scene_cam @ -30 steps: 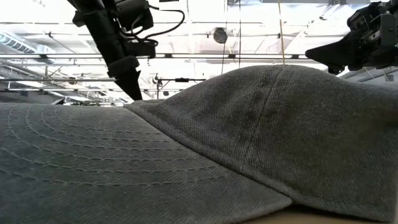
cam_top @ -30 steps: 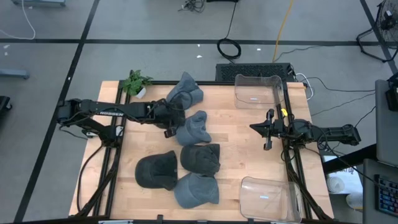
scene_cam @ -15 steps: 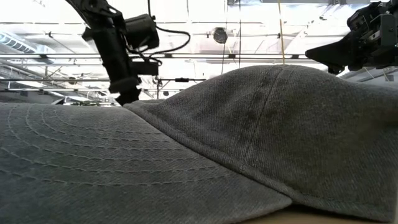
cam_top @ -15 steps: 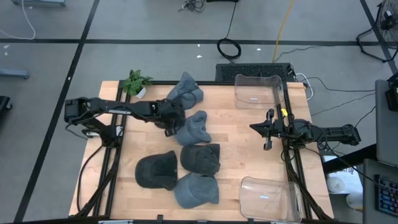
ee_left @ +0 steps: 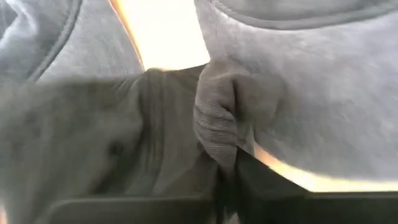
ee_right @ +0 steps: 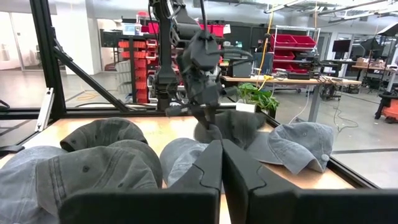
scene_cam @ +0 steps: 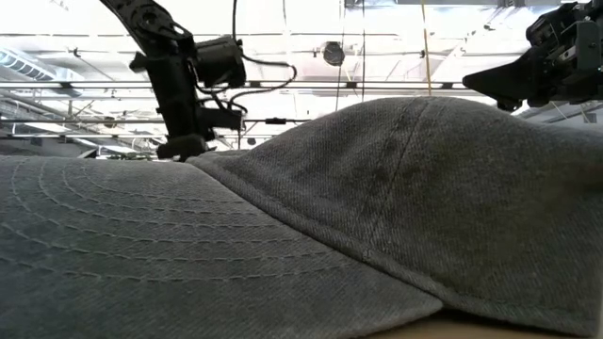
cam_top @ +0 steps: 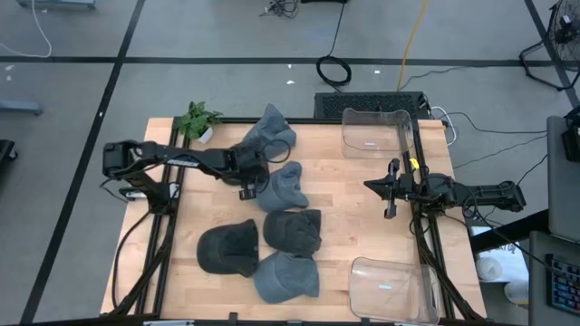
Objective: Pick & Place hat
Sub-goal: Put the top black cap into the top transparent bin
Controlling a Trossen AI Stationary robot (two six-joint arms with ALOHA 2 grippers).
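Lowered since before, left claw [cam_top: 251,177] pinches hat [cam_top: 281,186] fabric — arm outstretched.

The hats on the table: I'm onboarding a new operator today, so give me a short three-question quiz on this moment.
1. True or false: the left gripper is pinching fabric of a grey hat.
2. How many hats lie on the table in the high view?
3. Where is the right gripper?
A. inside a clear bin
B. shut and empty above the table's right side
C. on the dark hat

Key:
1. True; the left wrist view shows a fold of cloth bunched at its closed fingers.
2. Six.
3. B.
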